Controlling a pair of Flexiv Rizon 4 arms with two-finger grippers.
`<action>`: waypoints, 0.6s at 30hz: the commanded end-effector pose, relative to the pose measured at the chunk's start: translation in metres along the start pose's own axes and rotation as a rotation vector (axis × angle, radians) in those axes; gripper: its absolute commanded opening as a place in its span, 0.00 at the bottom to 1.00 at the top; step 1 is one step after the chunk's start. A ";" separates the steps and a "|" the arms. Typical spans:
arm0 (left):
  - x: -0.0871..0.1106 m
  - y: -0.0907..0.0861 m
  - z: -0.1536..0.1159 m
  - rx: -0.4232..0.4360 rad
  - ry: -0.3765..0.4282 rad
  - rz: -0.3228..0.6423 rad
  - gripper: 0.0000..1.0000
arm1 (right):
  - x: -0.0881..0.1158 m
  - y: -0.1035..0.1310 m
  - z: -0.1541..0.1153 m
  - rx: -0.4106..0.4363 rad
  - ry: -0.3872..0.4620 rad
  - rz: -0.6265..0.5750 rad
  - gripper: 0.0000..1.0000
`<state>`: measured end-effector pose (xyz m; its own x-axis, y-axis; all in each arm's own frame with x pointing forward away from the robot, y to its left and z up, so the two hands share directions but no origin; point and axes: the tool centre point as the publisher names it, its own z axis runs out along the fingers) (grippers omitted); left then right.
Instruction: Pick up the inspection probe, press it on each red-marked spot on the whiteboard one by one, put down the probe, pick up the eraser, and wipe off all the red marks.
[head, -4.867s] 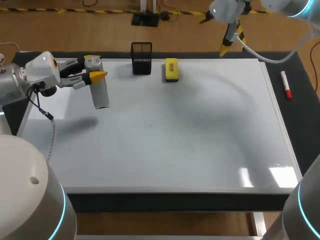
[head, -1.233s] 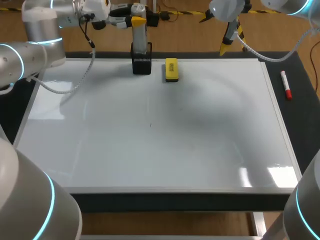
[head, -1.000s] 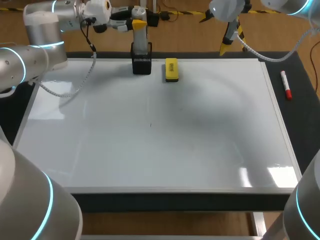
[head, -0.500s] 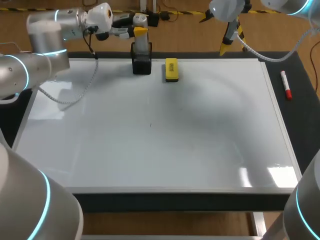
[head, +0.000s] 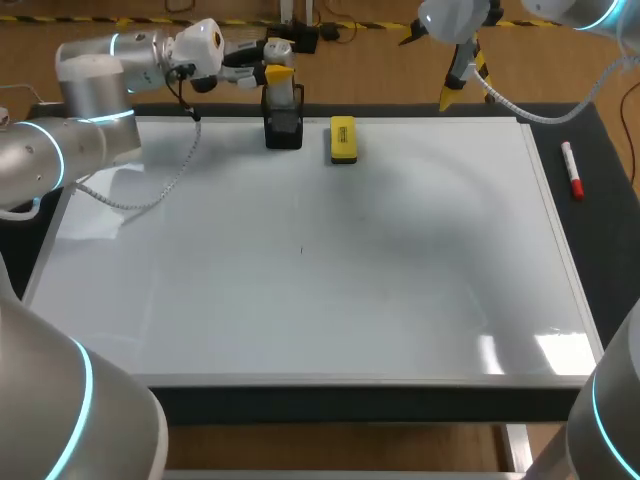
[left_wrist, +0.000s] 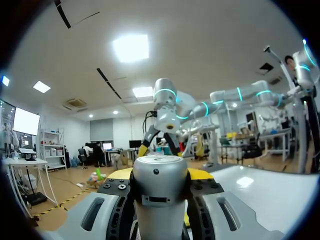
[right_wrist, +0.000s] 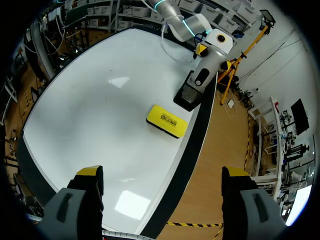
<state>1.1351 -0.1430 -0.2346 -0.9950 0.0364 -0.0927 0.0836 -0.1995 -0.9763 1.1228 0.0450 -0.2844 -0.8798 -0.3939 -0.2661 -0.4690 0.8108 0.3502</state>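
Left hand tight on probe in holder

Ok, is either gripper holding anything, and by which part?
Left gripper holds the inspection probe by its upper end, lower end in the black holder. Right gripper open, empty.

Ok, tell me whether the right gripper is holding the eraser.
No, the yellow eraser lies flat on the whiteboard, apart from the right gripper, which is open and empty.

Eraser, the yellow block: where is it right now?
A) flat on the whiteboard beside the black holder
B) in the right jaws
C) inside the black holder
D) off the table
A: the eraser lies flat on the whiteboard next to the holder, nothing gripping it.
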 end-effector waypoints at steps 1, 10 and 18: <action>-0.007 0.007 -0.002 0.013 0.016 -0.005 0.00 | 0.000 0.000 -0.001 0.003 0.005 -0.001 1.00; -0.007 0.011 -0.005 0.005 0.013 -0.015 0.00 | 0.000 0.000 -0.001 0.003 0.005 -0.001 1.00; -0.007 0.011 -0.006 -0.005 0.013 -0.020 0.33 | 0.000 0.000 -0.001 0.003 0.005 -0.001 1.00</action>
<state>1.1405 -0.1404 -0.2472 -0.9961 0.0441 -0.0764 0.0664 -0.1943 -0.9787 1.1228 0.0450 -0.2844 -0.8798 -0.3939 -0.2661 -0.4690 0.8108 0.3502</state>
